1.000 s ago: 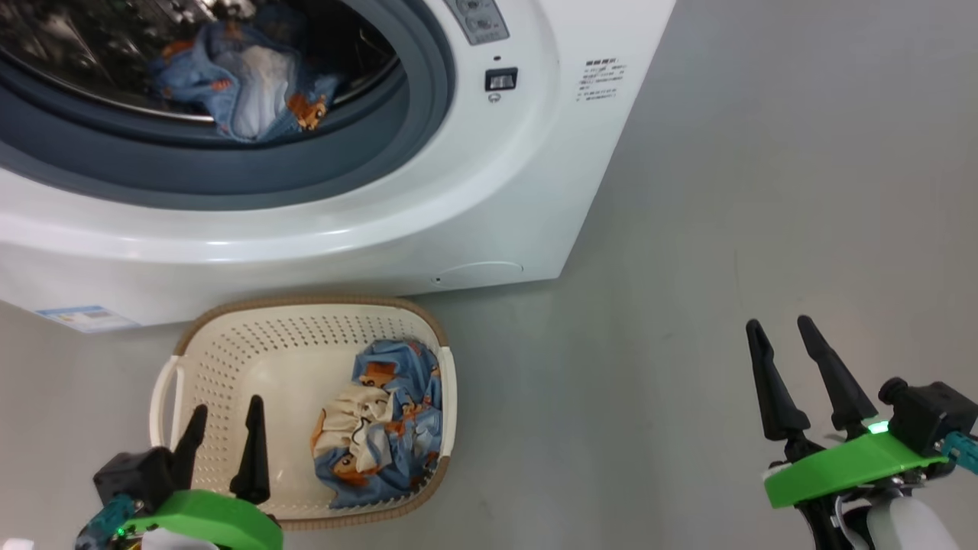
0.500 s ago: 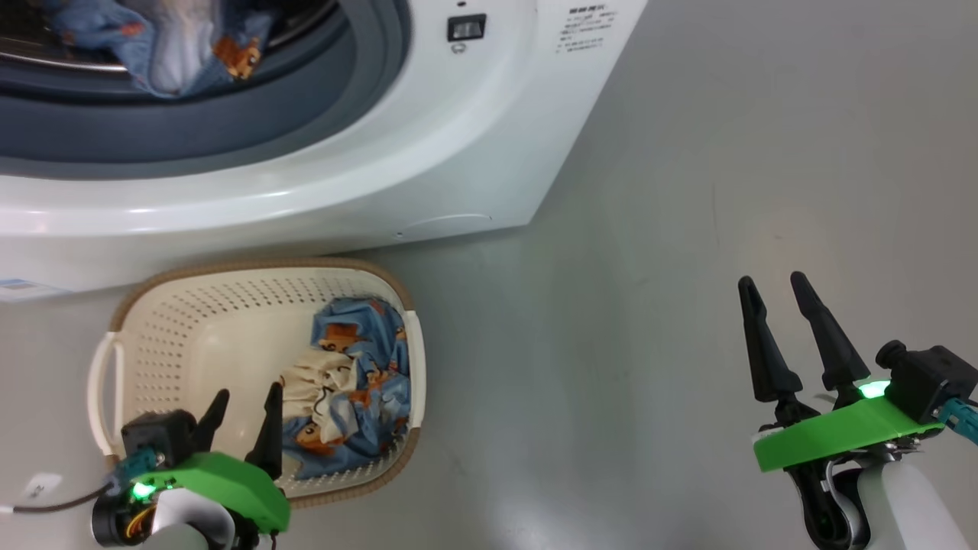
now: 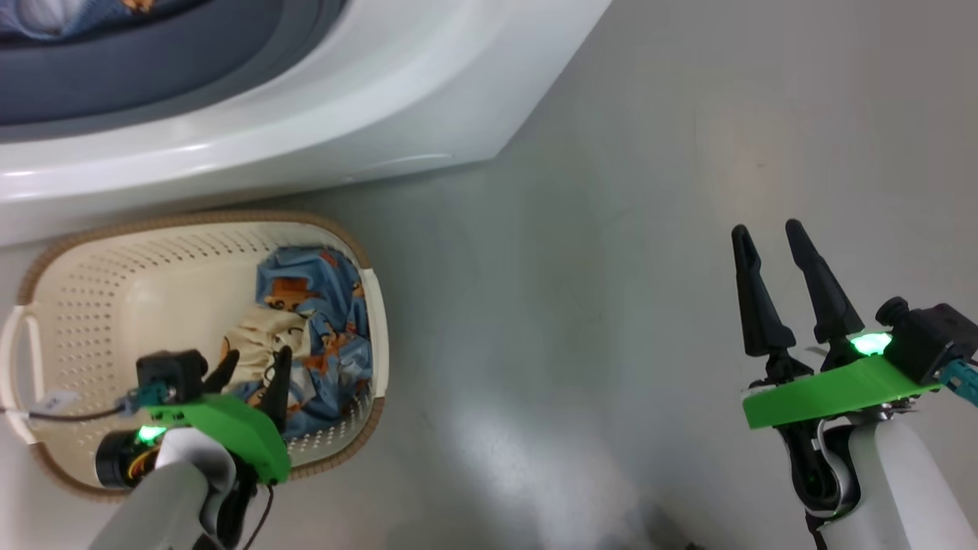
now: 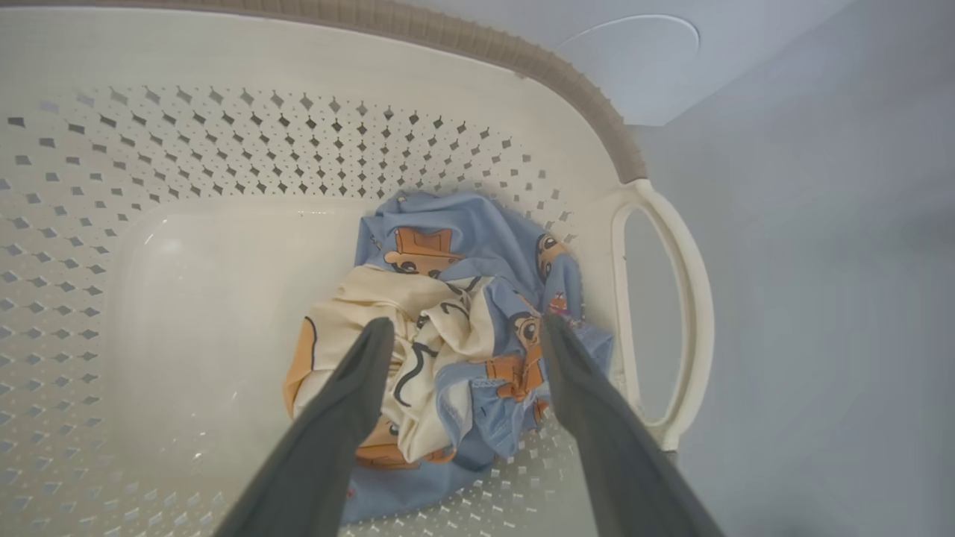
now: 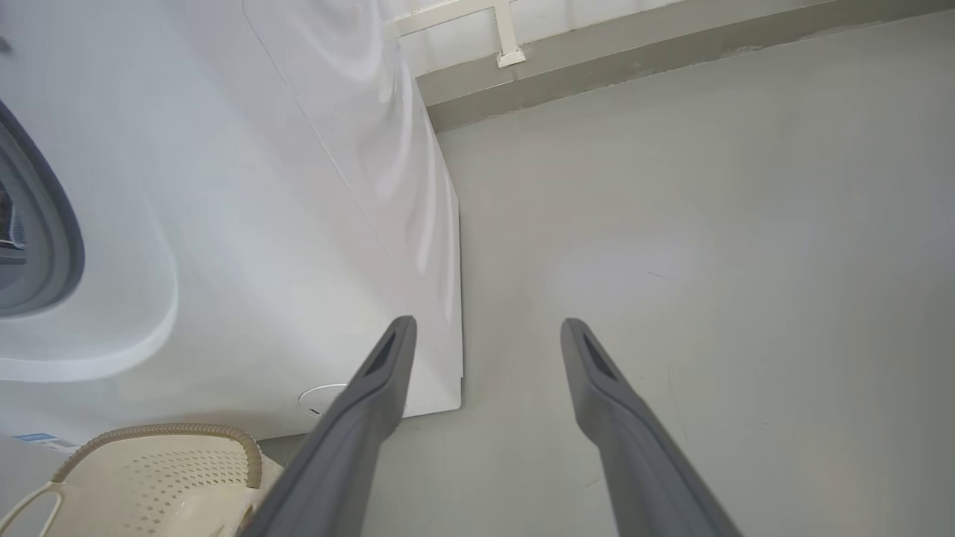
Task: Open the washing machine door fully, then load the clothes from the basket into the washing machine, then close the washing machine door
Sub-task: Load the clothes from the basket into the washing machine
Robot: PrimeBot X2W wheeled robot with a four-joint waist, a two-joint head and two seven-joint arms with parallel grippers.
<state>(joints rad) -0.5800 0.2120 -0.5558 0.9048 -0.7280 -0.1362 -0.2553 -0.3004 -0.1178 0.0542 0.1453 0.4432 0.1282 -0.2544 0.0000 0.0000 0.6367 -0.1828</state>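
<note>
The clothes (image 3: 309,328) you are after lie bunched at the right-hand end of the basket (image 3: 92,298). They form one crumpled light-blue bundle with orange-brown figures and a cream patch, pushed up against the perforated wall just beside the handle (image 4: 692,298) on that side. Your left gripper (image 3: 257,354) is down inside the basket over this bundle with its jaws spread wide and nothing clamped between them. In the left wrist view the left gripper (image 4: 466,322) straddles the heap, one finger over the cream patch and the other over the blue edge nearest the handle. You cannot tell from either view whether the tips touch the fabric. The basket stands on the grey floor (image 3: 581,305), just in front of the washing machine (image 3: 367,99), with its brown woven-look rim near the machine's lower front edge. At the top left of the head view you see the machine's grey gasket (image 3: 153,76), and above it a second printed piece (image 3: 46,9) shows inside the opening, cut off by the picture's edge. Your right gripper (image 3: 765,227) hangs well apart to the right over bare floor, fingers parted and holding nothing. In its own wrist view the right gripper (image 5: 489,321) points at the floor beside the machine's lower right corner, with a corner of the basket (image 5: 149,462) showing at the lower left.
</note>
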